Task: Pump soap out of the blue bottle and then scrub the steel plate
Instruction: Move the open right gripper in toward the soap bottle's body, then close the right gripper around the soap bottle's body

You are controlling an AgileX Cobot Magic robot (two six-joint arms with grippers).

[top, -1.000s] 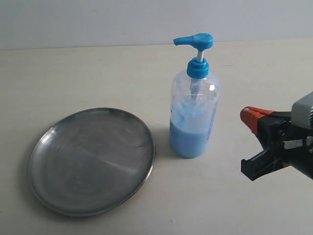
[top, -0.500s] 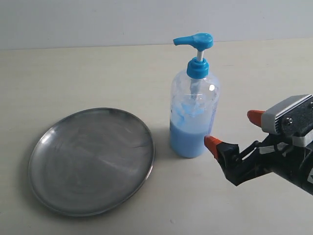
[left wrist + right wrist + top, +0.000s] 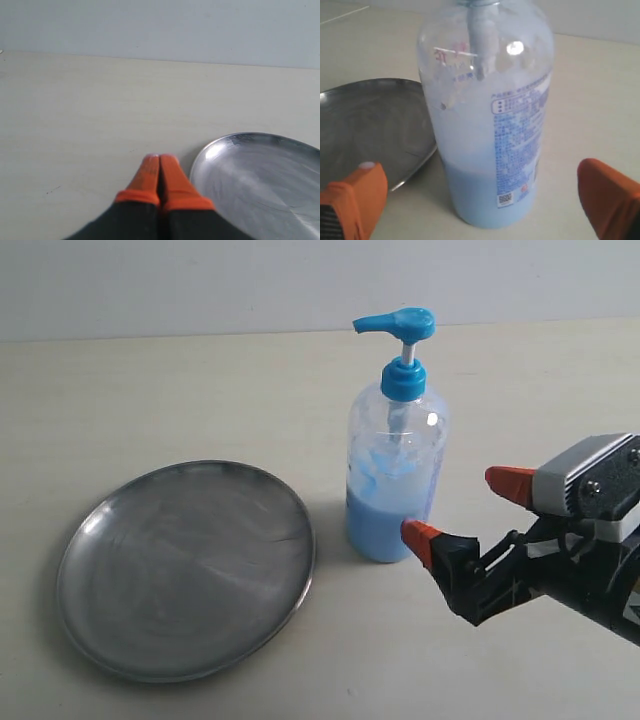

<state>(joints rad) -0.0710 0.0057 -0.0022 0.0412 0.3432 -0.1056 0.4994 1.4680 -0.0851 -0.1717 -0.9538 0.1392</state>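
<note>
The blue bottle [image 3: 395,465] stands upright on the table, its blue pump head [image 3: 398,324] raised and pale blue soap [image 3: 380,530] filling its lower part. To its left lies the steel plate [image 3: 187,570], with no soap showing on it. My right gripper [image 3: 462,508] is open just right of the bottle's base, its orange fingertips [image 3: 420,536] close to the wall but apart from it. In the right wrist view the bottle [image 3: 490,125] stands ahead of the open right gripper [image 3: 477,170]. My left gripper [image 3: 159,161] is shut and empty beside the plate's rim [image 3: 200,160].
The pale table [image 3: 200,390] runs back to a light wall [image 3: 200,280]. The bottle and the plate stand a small gap apart. The left arm does not show in the exterior view.
My right gripper has gone from shut to wide open and has moved left, close to the bottle's lower right side. Bottle and plate have not moved.
</note>
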